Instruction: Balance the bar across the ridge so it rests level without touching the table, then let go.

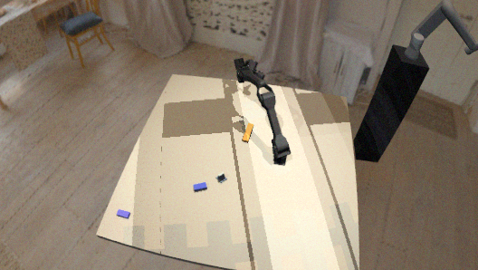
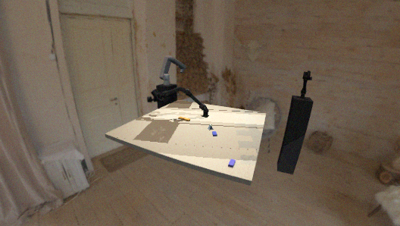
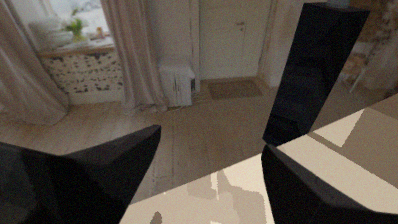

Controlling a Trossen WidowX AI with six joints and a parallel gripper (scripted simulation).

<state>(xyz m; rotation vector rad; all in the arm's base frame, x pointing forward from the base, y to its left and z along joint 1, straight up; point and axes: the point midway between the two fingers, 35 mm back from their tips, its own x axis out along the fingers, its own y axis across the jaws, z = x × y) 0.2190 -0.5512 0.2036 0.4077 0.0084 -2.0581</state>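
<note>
The orange bar [image 1: 247, 132] lies flat on the table top, to the left of my arm; it also shows in the exterior view [image 2: 184, 118]. The ridge [image 1: 221, 178] is a small dark wedge nearer the table's middle, also in the exterior view [image 2: 210, 127]. My gripper [image 1: 281, 156] is raised at the table's back edge, behind the bar and apart from it, also in the exterior view [image 2: 205, 113]. In the wrist view my gripper [image 3: 212, 141] is open with nothing between the two dark fingers. Neither the bar nor the ridge shows there.
Two blue blocks lie on the table, one beside the ridge [image 1: 200, 186] and one near the front left corner [image 1: 123, 213]. A tall black pillar [image 1: 389, 104] with a camera arm stands off the table's right edge and fills part of the wrist view [image 3: 310, 70].
</note>
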